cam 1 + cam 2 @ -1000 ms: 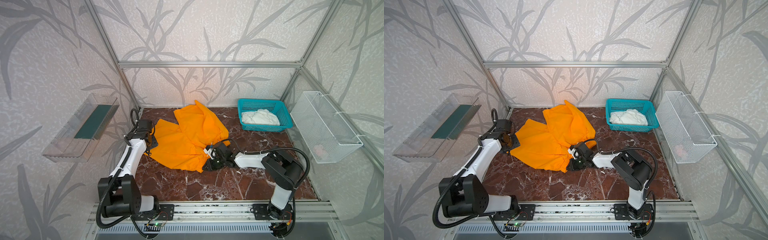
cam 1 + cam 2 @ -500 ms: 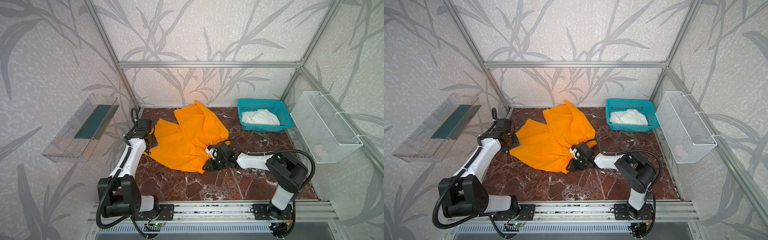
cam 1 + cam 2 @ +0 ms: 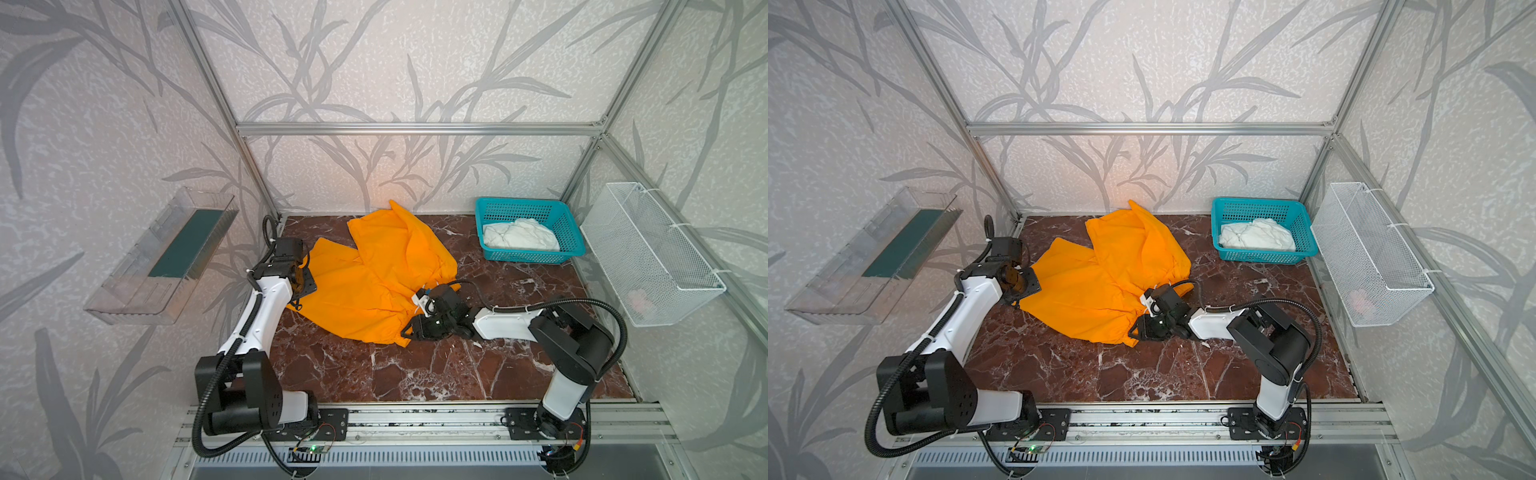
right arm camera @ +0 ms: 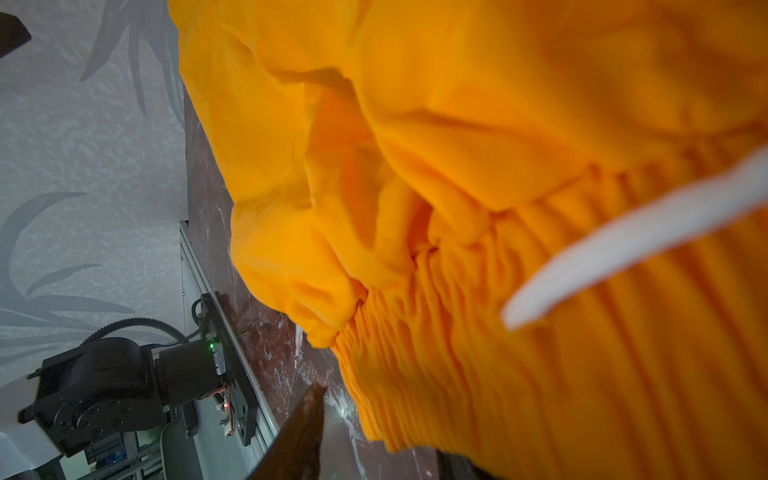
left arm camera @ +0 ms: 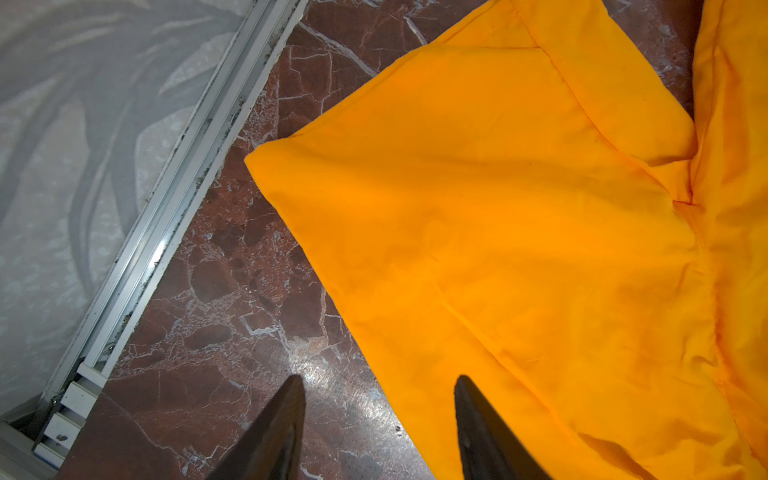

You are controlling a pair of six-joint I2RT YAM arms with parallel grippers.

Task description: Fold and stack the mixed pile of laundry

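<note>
In both top views I see the orange trousers point(image 3: 374, 282) spread on the marble point(image 3: 415, 365) left of the teal basket point(image 3: 521, 201), the white shirt point(image 3: 519, 239) bunched inside it, my left gripper point(image 3: 305, 286) at their edge farthest from the basket, my right gripper point(image 3: 409, 330) at the waistband end. Left wrist view: fingers point(image 5: 282, 428) spread, one over bare marble, one over cloth; right wrist view: fingers point(image 4: 299, 436) apart, the gathered waistband point(image 4: 457, 374) unclamped
</note>
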